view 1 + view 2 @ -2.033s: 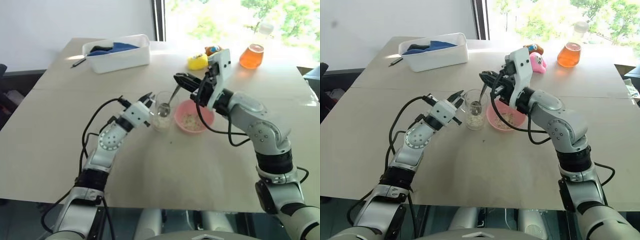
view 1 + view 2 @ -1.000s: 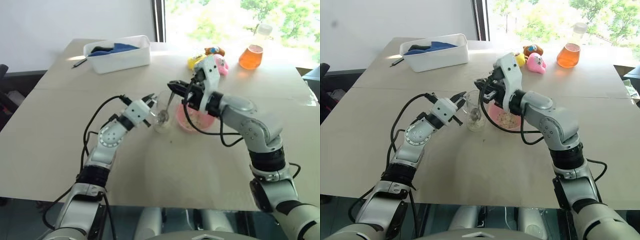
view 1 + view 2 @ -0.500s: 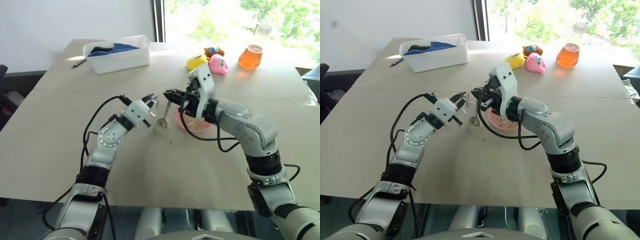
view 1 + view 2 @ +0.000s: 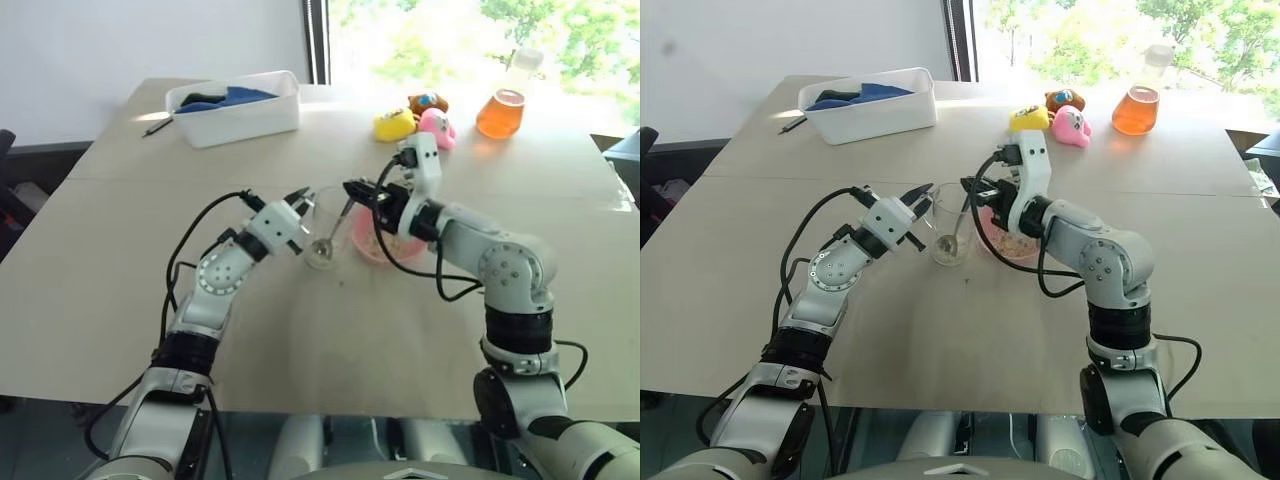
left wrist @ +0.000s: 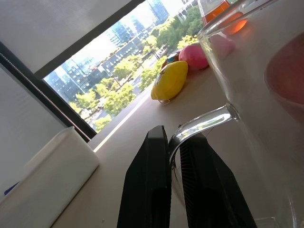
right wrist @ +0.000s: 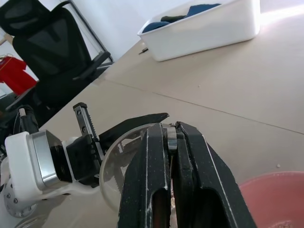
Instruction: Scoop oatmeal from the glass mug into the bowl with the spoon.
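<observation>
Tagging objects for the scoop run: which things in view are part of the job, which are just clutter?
Job:
- glass mug, handle pinched by left gripper
- spoon, held by right gripper, tip in mug
- bowl with oatmeal

Clutter:
- white tub
- flask of orange liquid
- toys
- pen

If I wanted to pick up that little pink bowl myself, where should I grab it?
Probably pinch the shallow pink plastic bowl by its near rim from above: it has no handle, and the clear glass mug and the right gripper with the silver spoon crowd its other sides.
</observation>
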Action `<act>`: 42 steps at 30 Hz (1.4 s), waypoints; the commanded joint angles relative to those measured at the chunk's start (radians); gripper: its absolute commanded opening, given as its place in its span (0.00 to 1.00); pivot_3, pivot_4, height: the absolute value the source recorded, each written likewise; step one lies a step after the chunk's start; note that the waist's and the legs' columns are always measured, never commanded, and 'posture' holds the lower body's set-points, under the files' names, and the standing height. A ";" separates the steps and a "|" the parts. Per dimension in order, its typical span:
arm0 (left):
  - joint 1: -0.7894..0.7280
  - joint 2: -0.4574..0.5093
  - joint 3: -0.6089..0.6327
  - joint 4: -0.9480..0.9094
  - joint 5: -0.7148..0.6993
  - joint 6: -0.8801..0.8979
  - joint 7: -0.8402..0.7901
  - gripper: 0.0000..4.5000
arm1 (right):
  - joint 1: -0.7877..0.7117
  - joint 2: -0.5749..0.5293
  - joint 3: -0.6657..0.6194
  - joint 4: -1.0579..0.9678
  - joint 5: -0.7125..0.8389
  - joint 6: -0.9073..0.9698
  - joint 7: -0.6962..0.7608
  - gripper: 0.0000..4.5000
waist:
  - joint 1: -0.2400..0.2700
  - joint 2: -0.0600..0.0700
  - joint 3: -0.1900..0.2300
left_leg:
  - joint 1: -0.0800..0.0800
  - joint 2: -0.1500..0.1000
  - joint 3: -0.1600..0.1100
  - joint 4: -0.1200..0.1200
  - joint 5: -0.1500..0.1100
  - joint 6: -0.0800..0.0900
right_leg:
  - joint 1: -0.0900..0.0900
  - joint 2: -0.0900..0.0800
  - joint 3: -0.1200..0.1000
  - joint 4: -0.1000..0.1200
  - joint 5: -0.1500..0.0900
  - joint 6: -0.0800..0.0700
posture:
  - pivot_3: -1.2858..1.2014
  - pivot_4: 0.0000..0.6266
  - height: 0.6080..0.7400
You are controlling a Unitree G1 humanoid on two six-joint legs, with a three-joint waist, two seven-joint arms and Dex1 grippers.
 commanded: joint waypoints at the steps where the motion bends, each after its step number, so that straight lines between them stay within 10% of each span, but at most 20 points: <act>1: 0.006 0.000 0.008 -0.032 0.008 -0.016 0.014 0.02 | -0.086 -0.016 -0.076 -0.026 0.062 0.026 -0.016 0.00 | 0.000 0.000 0.000 | 0.000 0.000 0.000 0.000 0.000 0.000 | 0.000 0.000 0.000 0.000 0.000 0.000 | 0.52 0.24 1.00; 42: -0.027 -0.066 -0.002 0.131 0.070 -0.159 0.148 0.02 | -0.200 -0.092 -0.460 0.134 0.749 0.152 -0.656 0.00 | 0.002 0.000 0.000 | -0.001 0.000 0.001 0.000 0.000 0.000 | 0.000 -0.001 0.001 0.000 0.000 0.000 | 0.52 0.24 1.00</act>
